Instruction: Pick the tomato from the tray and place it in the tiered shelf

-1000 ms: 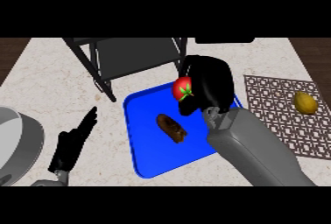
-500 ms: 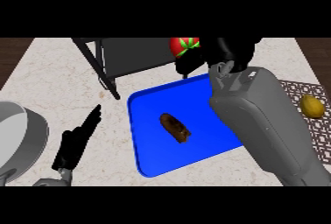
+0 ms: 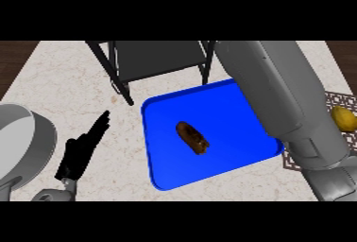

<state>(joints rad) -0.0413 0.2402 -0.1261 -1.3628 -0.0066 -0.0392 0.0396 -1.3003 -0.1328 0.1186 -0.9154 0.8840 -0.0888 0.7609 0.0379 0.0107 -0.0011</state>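
The tomato shows nowhere in this view. The blue tray [image 3: 167, 160] lies in the middle of the counter and carries only a brown oblong item [image 3: 193, 137]. Behind it stands the black-framed tiered shelf [image 3: 160, 59] with a dark grey deck. My right forearm [image 3: 279, 94] stretches over the tray's right side and leaves the picture at the top beside the shelf, so the right hand is out of sight. To the left of the tray my left hand [image 3: 80, 151] rests on the counter, open with straight fingers.
A large grey round vessel [image 3: 24, 137] sits at the left edge, close to the left hand. A yellow lemon [image 3: 342, 118] lies on a patterned mat [image 3: 333, 99] at the right edge, behind the right forearm.
The right hand lifted the tomato off the tray and carried it back toward the shelf; both have now passed out of the picture at the top. The left hand stayed put.
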